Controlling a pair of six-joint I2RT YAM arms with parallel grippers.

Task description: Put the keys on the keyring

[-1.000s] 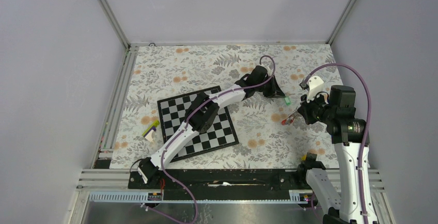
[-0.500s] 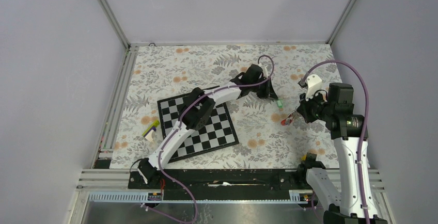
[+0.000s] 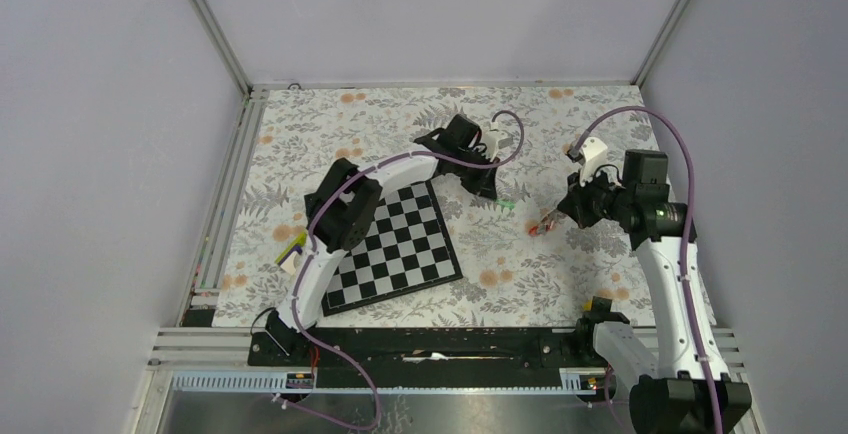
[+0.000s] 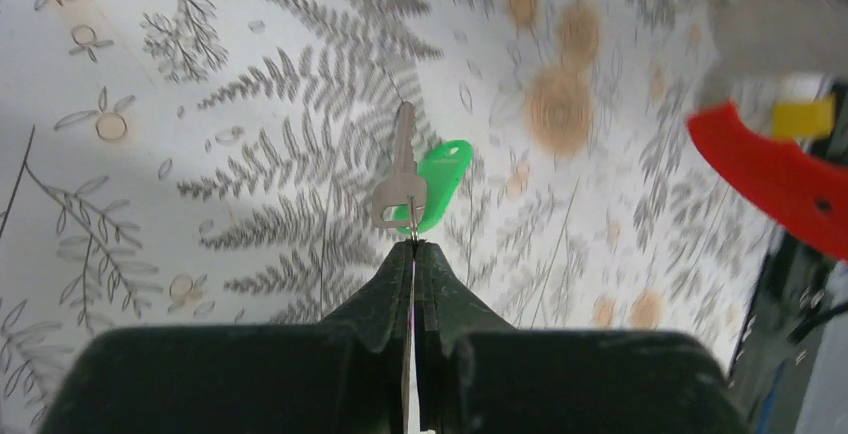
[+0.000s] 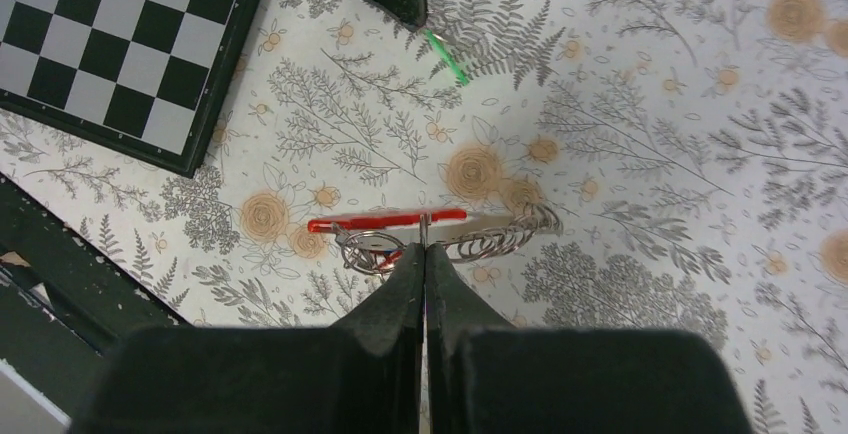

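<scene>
A small silver key [image 4: 400, 169] with a green tag [image 4: 445, 182] hangs at the tip of my left gripper [image 4: 413, 244], which is shut on its thin wire ring. From above, that green key [image 3: 508, 202] is just right of the chessboard, with the left gripper [image 3: 492, 192] over it. My right gripper [image 5: 424, 246] is shut on the red keyring [image 5: 385, 222], held level above the cloth. Metal rings [image 5: 365, 249] and a chain of loops [image 5: 500, 237] hang from it. The keyring [image 3: 543, 224] lies a short way right of the green key. No other keys can be made out.
The black-and-white chessboard [image 3: 390, 244] lies at centre left, partly under the left arm. A yellow-purple-white small object [image 3: 292, 251] sits at its left. Metal rails [image 3: 225, 204] border the flowered cloth [image 3: 600, 284] on the left and along the near edge.
The left gripper has closed on the green key and carried it left and nearer, the arm folding back. The right gripper has moved left and farther with the keyring.
</scene>
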